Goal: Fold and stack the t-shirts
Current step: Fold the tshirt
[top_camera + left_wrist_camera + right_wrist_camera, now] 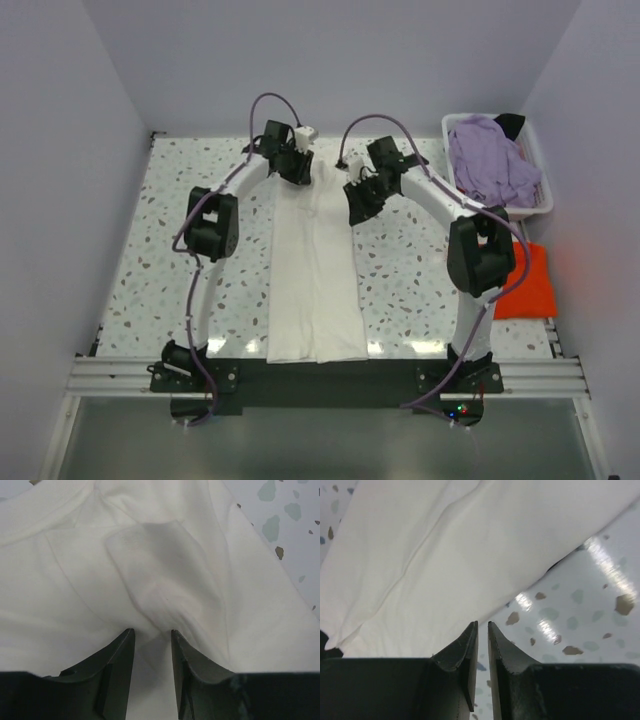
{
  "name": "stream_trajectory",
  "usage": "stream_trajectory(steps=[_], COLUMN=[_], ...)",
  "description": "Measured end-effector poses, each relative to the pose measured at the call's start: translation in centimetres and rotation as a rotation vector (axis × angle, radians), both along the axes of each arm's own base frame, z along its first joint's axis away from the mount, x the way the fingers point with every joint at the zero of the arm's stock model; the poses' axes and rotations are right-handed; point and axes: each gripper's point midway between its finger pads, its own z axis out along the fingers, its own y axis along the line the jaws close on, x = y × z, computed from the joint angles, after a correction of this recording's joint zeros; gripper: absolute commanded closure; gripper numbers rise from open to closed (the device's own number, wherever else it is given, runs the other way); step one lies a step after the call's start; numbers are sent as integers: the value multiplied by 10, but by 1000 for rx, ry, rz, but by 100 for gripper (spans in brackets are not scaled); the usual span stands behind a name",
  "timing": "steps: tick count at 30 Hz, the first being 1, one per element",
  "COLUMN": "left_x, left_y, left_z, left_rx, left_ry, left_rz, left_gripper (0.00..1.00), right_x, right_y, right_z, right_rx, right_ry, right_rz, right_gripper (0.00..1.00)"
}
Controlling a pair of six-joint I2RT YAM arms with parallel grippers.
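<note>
Left gripper [151, 636] straddles cream-white shirt [315, 270]; overhead alone shows basket [535, 200].

Soft cloth on a glossy speckled tabletop.
The long cream-white cotton-like t-shirt [315, 275] looks matt and smooth, with soft creases and stitched seams; the terrazzo-patterned white table surface [170, 250] shines with glare spots. At two o'clock, a crumpled lavender cloth shirt [490, 160] fills a white plastic basket [540, 205]; at three o'clock lies a matt orange-red cloth shirt [528, 283]. The dark grippers' fingers [117, 662] look like matt moulded plastic.
</note>
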Motion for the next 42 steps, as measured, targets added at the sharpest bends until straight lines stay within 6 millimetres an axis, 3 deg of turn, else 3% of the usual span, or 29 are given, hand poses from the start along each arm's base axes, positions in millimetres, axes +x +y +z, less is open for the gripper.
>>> stream_trajectory(steps=[3,6,11,13,15,20,28,31,42], left_x=[9,8,-24,-41,-57,-82,-79,-65,-27], left_y=[6,20,50,55,55,55,59,64,66], left_z=[10,32,89,99,93,45,-7,-7,-4], left_rx=[-18,-35,-64,-73,-77,-58,-54,-80,-134], left_ry=[-33,-57,-98,-106,-84,33,135,135,96], left_rz=[11,27,44,36,25,15,43,65,76], left_gripper=[58,58,63,66,67,67,73,73,70], right_x=[38,63,87,91,92,102,119,125,177], right_y=[8,18,32,35,37,36,25,25,28], right_z=[5,0,-23,-34,-45,-70,-72,-73,-71], right_rx=[-5,0,4,1,-4,-40,-67,-65,-14], right_ry=[-70,-96,-86,-75,-61,-59,-97,-100,-169], right_rz=[-38,-66,-115,-130,-144,-194,-272,-284,-335], right_gripper=[84,83,84,84,85,87,89,90,87])
